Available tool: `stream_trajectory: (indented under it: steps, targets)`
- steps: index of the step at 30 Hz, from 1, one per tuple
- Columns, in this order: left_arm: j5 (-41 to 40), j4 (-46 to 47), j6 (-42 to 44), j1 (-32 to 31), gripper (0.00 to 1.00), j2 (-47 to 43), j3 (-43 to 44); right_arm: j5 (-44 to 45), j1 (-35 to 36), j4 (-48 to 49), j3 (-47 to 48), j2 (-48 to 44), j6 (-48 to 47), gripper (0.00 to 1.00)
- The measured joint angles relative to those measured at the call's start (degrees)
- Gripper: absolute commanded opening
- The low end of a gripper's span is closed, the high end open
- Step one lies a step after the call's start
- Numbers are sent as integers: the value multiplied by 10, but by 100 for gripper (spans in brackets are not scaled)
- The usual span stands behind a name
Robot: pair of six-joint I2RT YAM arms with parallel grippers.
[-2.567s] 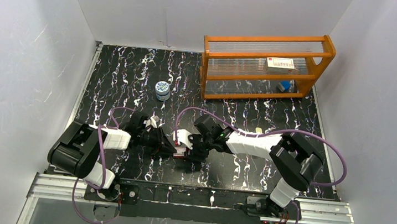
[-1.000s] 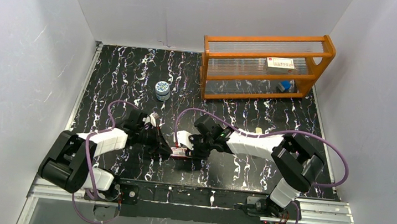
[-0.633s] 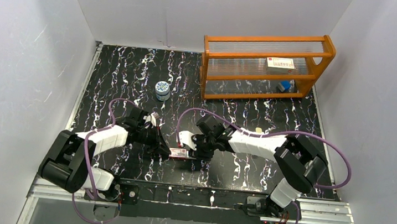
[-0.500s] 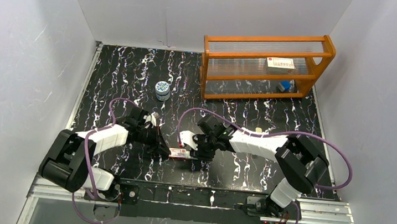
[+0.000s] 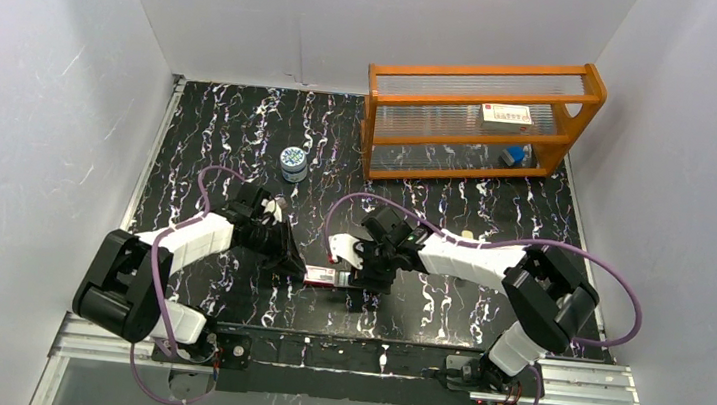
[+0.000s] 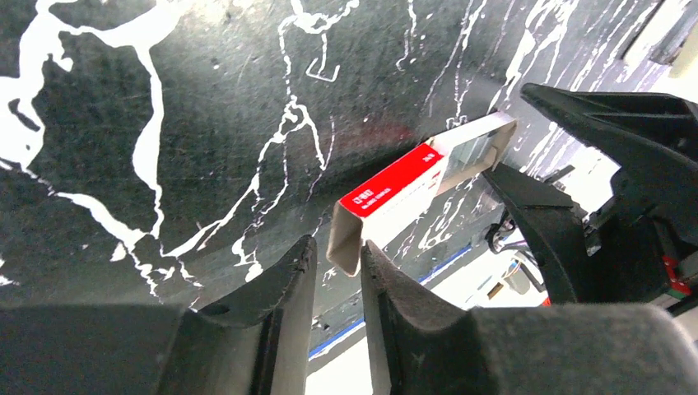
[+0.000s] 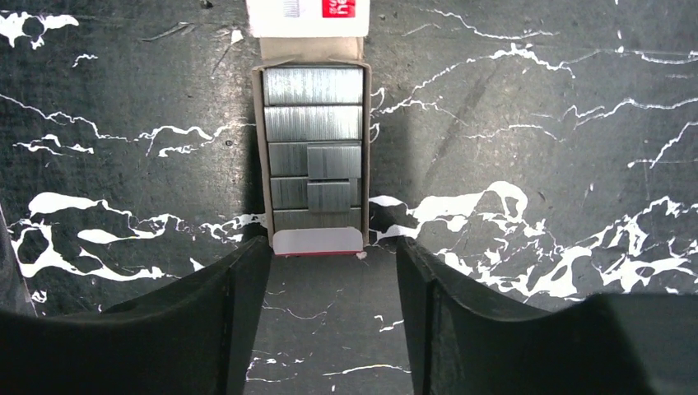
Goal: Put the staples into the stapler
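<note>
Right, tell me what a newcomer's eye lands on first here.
The opened red-and-white box sits centrally toward the front edge, its tray slid out and packed with silver staples, the left tool and right tool at opposite ends. Next, the orange rack at the back right of the black marbled table.
</note>
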Motion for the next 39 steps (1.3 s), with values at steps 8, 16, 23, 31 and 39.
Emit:
stream_trajectory:
  steps: [8,16,23,31,39]
  targets:
    - [-47,-68,10,0,46,-9,32,19,0,-8,0,-16,29,82]
    - [-41,-85,13,0,58,-72,67,-37,0,13,1,-72,59,83]
    - [-12,-40,-10,0,47,-57,21,-68,5,36,17,-5,68,81]
    - [47,42,-57,0,28,-20,-32,-68,9,65,17,23,75,74]
    - [77,104,-83,0,23,-9,-44,-38,19,89,16,42,74,69]
